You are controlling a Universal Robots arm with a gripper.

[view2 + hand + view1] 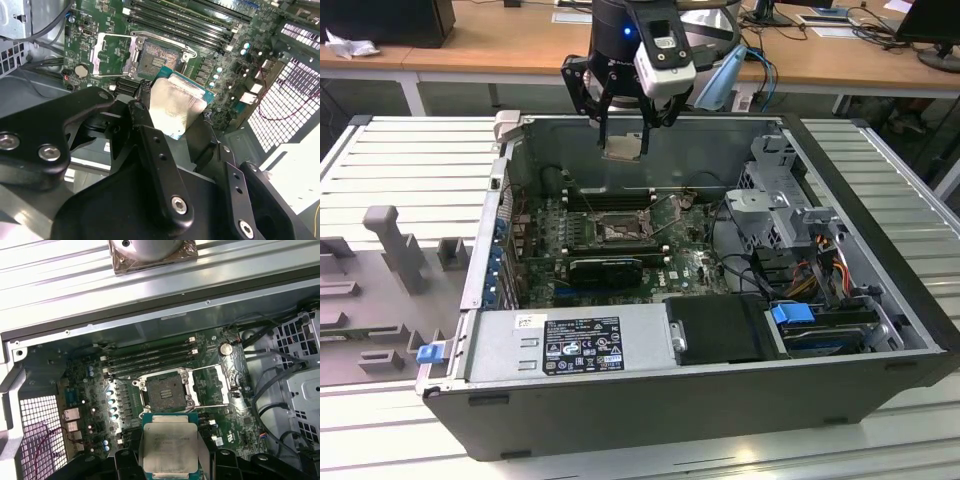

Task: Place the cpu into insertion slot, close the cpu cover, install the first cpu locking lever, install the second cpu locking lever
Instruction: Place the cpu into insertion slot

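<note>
Placement of the cpu, chip in transit. In the upper middle of the exterior view the gripper [624, 142] hangs over the open computer case [880, 250], which rests on the slatted bench [410, 160]. Its fingers [604, 128] are clamped on opposite edges of the cpu [623, 149], held roughly level with the silvery face up. The chip is in the air, well apart from the motherboard [690, 265].

The insertion slot [617, 229] lies below it, near the middle of the exterior view. In the first wrist view the slot [166, 391] sits between the chip [170, 450] and the memory slots [150, 357]. The cpu cover [212, 385] is swung open beside the socket, leaving the dark centre bare.

To do this step well, the chip should probably be centred squarely over the socket and kept flat. It should also be aligned in rotation with the rim before descending slowly, since a tilted or offset seat could damage the contacts.

Hard to make out:
- The chip's orientation marks.
- The socket contacts.
- The gripped edges, which the fingers hide.
- The chip's near edge, which the frame cuts off in the first wrist view.
</note>
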